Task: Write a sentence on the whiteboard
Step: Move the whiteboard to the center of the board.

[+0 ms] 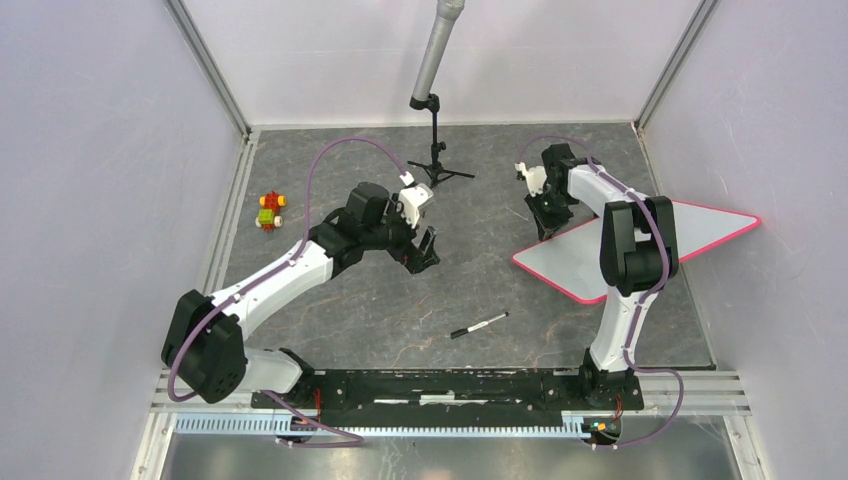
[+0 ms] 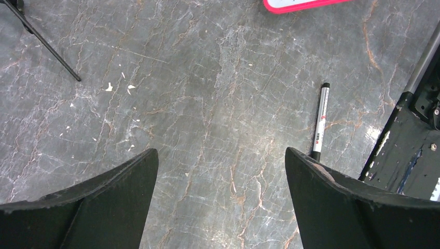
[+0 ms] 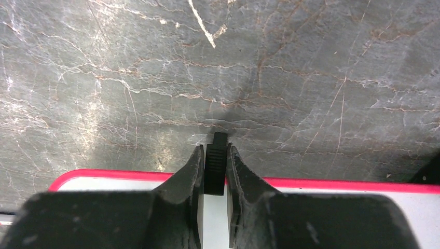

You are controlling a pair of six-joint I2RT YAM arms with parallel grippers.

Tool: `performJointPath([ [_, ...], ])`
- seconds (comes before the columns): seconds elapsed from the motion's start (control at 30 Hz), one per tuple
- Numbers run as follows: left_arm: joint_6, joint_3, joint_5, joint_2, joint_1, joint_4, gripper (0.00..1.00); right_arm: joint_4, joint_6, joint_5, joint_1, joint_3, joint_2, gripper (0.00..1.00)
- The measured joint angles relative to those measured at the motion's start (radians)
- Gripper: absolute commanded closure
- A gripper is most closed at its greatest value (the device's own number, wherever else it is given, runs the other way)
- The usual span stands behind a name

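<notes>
The whiteboard [image 1: 710, 225] lay on the grey table [image 1: 400, 310] in the right part of the top view, with one corner pointing to the lower left and another one close to the right wall. Its rim was pink-red and its face was white. The right arm reached over it to its upper left edge.

In the right wrist view, the right gripper [image 3: 215, 148] was clenched on a small black clip [image 3: 216, 171] that sat on the rim of the whiteboard. Both fingers [image 3: 192, 171] pressed the ribbed sides of the clip, and its tip stood out a little past them, over the table.

The left gripper [image 2: 222, 153] was released, with its jaws spread wide and only the bare table between them. It hung near the centre of the top view, well apart from the whiteboard.

A marker [image 1: 478, 325] lay alone on the table in the lower middle of the top view, between the two arms and touching neither of them. A black stand [image 1: 437, 160] with a grey tube stood at the upper middle. A small colourful toy [image 1: 268, 212] lay at the left, near the wall.
</notes>
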Motion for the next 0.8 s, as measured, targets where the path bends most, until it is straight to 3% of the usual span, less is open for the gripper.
performJointPath([
  [0.13, 0.000, 0.000, 0.000, -0.002, 0.010, -0.006, 0.03, -0.003, -0.014, 0.010, 0.011, 0.000, 0.000, 1.00],
  [0.53, -0.016, 0.000, 0.003, -0.020, 0.061, -0.022, 0.02, -0.033, -0.130, 0.068, 0.154, -0.028, -0.019, 1.00],
  [0.8, -0.085, 0.002, 0.033, -0.060, 0.151, -0.047, 0.02, -0.034, -0.245, 0.078, 0.327, -0.069, -0.048, 1.00],
])
